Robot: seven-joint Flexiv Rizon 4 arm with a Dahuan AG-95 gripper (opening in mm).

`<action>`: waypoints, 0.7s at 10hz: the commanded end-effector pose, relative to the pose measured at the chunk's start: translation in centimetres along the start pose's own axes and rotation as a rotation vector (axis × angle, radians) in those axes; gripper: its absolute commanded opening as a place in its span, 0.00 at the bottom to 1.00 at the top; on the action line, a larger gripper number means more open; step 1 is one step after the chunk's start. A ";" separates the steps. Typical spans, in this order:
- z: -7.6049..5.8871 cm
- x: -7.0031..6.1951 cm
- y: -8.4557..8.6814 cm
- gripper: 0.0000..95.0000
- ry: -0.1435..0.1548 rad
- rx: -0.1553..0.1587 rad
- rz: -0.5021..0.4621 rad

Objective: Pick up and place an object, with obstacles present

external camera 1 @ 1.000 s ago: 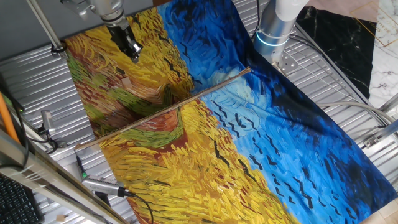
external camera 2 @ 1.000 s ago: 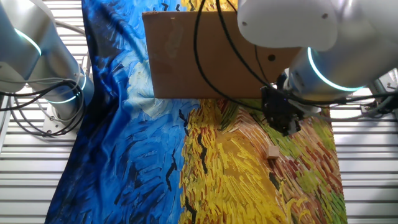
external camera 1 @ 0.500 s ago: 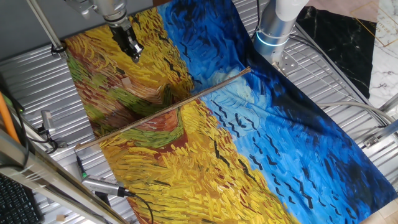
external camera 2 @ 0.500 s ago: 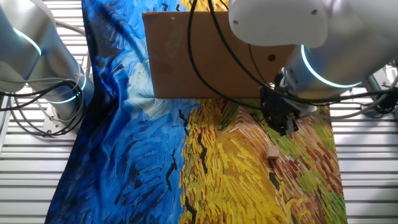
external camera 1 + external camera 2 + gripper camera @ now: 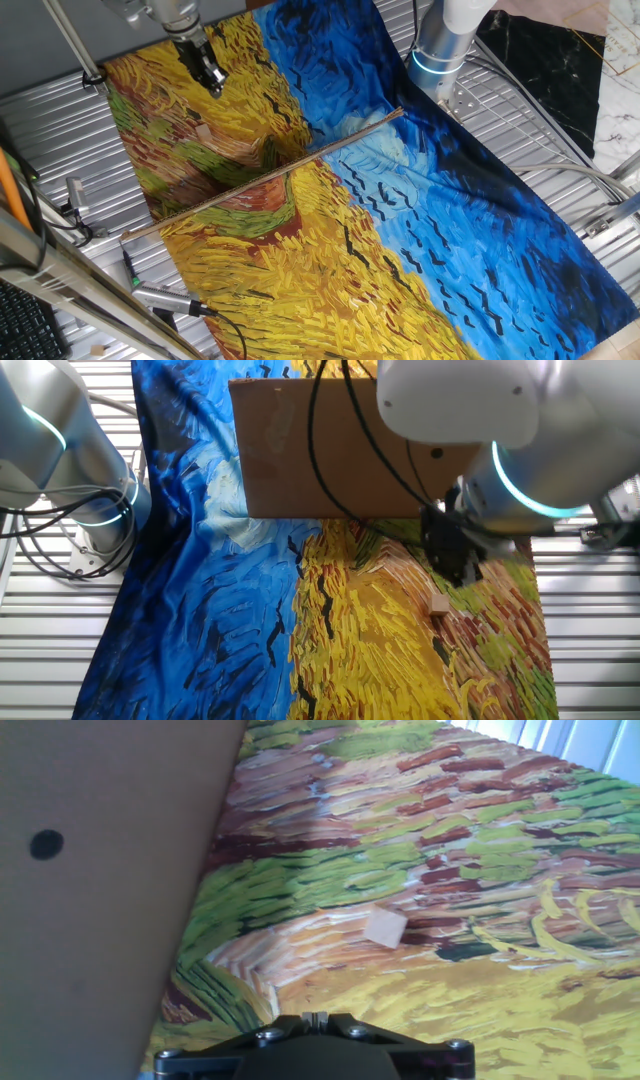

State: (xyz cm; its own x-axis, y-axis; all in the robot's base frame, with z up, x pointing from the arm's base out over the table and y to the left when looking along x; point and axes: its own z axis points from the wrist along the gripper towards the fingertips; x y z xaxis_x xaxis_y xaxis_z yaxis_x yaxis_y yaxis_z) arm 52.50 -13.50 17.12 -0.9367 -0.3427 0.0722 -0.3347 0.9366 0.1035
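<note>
The tiny tan cube (image 5: 438, 604) lies on the yellow-brown part of the painted cloth; it also shows in the hand view (image 5: 384, 928) and faintly in one fixed view (image 5: 200, 128). My gripper (image 5: 465, 575) hangs above the cloth, just beyond the cube, with its jaws together and nothing between them. It shows in both fixed views (image 5: 214, 85) and the hand view (image 5: 315, 1017). The brown obstacle looks like a long thin stick (image 5: 265, 175) across the cloth in one fixed view. It looks like a broad upright brown panel (image 5: 330, 450) in the other fixed view and the hand view (image 5: 110, 890).
The painted cloth (image 5: 420, 230) covers a ribbed metal table (image 5: 60, 130). A second grey robot base (image 5: 70, 470) stands at the cloth's blue side, with cables beside it. Metal rods and tools (image 5: 160, 298) lie along the table's near-left edge.
My gripper has shifted only slightly, staying shut above the cloth near the cube. The cube and the brown obstacle have not moved.
</note>
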 end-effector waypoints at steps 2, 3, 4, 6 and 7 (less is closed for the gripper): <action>0.9 0.2 -2.5 0.00 0.000 -0.001 -0.002; 1.0 0.3 -3.1 0.00 0.001 0.001 -0.006; 1.1 0.2 -4.3 0.00 0.002 0.005 -0.024; 1.0 0.1 -5.2 0.00 -0.013 0.011 -0.005; 0.8 0.0 -5.5 0.00 -0.015 0.013 0.005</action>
State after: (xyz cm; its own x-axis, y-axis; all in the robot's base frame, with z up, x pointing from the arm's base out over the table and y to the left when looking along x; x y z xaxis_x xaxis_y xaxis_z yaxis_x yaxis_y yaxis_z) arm 54.48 -18.60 15.75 -0.9327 -0.3560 0.0582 -0.3498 0.9320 0.0953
